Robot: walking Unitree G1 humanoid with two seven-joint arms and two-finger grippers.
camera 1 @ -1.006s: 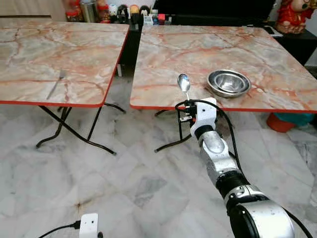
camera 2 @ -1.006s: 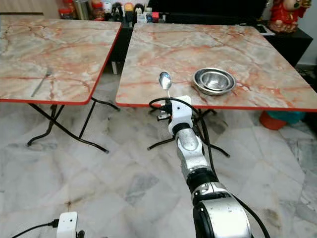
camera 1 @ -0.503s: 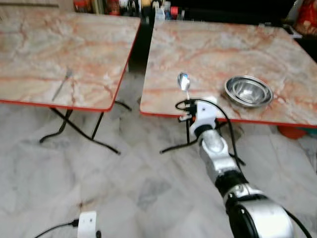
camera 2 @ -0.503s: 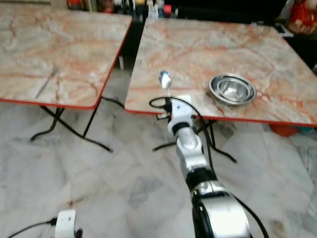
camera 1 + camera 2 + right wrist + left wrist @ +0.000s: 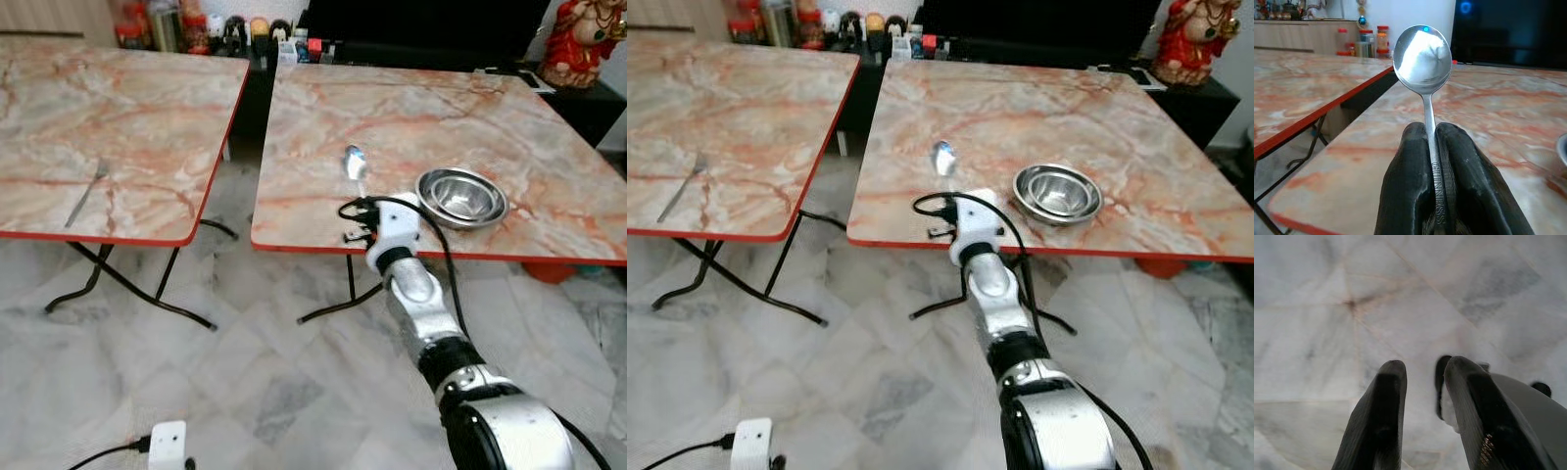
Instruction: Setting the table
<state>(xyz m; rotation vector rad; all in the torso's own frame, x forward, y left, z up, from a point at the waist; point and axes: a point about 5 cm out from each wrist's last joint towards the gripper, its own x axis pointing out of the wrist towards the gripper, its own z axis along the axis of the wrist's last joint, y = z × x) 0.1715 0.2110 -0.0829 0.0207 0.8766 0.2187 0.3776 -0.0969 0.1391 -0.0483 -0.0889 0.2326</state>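
A shiny steel spoon point(image 5: 1424, 61), its handle stamped "GUINNESS", is gripped upright by the right pincer point(image 5: 1433, 147) over the near edge of the right desk point(image 5: 549, 137), left of a steel bowl point(image 5: 461, 196). The left pincer point(image 5: 1422, 382) is held slightly parted above the floor.

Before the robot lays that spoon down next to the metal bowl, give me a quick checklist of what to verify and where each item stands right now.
1. Grip: right tool clamps the shiny steel spoon by its handle. Ok.
2. Spoon over the right-hand marble-pattern table with red edge: bowl end is above its near edge. Ok.
3. Landing spot left of the round stainless steel bowl: bare tabletop. Ok.
4. Clearance from the steel bowl: spoon sits apart, to its left. Ok.
5. Height above the tabletop: gripper is held well clear of it.
6. Left tool: open, pointing at the marble floor, out of the way. Ok.
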